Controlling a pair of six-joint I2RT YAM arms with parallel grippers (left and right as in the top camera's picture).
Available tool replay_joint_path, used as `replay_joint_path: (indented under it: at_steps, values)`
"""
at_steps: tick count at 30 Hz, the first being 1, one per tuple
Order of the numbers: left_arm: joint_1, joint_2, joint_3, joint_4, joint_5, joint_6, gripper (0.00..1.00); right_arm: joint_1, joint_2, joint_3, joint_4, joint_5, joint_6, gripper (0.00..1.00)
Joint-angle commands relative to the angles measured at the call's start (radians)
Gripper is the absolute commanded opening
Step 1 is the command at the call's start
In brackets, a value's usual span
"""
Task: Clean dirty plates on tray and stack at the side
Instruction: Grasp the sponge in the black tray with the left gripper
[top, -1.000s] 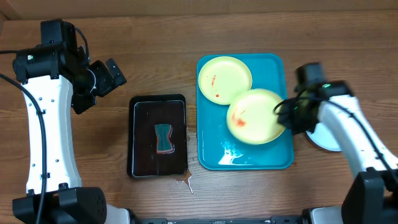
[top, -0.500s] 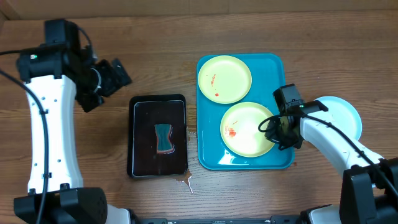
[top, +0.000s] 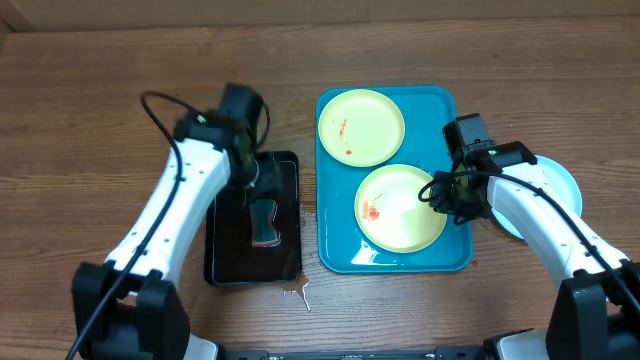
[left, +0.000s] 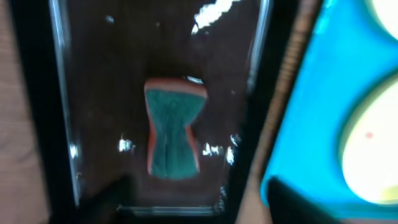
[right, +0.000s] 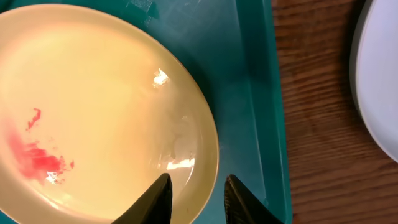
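Left tool (left: 198, 198) fingers apart above sponge (left: 173, 127); sponge just ahead, centred between fingers, long axis square to closing line. Right tool (right: 194, 198) apart, over plate (right: 93, 93) rim.

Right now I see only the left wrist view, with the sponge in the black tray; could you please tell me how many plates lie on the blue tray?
Observer: Two, a far plate and a near plate, lie on the tray.
Operator: Thank you. Where is the right pincer?
Observer: The right pincer is open, its fingers on either side of the near plate's right rim.
Operator: Is anything beside the tray?
Observer: A pale round plate lies on the table to the right of it, partly hidden by the right arm.
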Motion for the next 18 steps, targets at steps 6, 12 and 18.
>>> replay_joint_path:
  at_steps: [6, 12, 18]
  values:
    - [-0.005, 0.003, -0.296, 0.241, -0.031, -0.1, 0.42, -0.002, -0.027, 0.023, 0.005, -0.011, -0.003, 0.29]
    - [-0.007, 0.003, -0.377, 0.325, -0.038, -0.106, 0.34, -0.014, -0.027, 0.023, 0.007, -0.01, 0.053, 0.29]
    - [-0.008, 0.039, -0.431, 0.422, -0.04, -0.101, 0.28, -0.065, -0.027, 0.023, 0.009, -0.024, 0.079, 0.29]
